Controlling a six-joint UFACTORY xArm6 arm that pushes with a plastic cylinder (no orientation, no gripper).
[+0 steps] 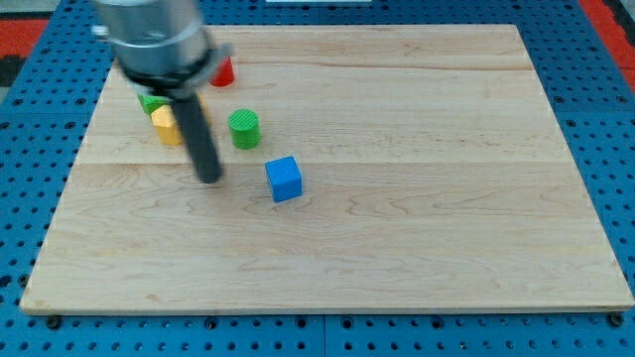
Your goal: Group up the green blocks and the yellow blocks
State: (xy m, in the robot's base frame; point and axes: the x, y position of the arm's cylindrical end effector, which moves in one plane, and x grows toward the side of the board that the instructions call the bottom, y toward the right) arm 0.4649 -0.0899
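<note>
My tip moves just over the board at the view's left, below and right of a yellow block and left of a blue cube. A green cylinder stands just up and right of the tip. Another green block shows partly behind the arm, touching the yellow block's top edge. A red block peeks out beside the arm near the view's top. The rod hides parts of the yellow and green blocks.
The wooden board lies on a blue perforated table. The arm's grey body covers the board's top left corner.
</note>
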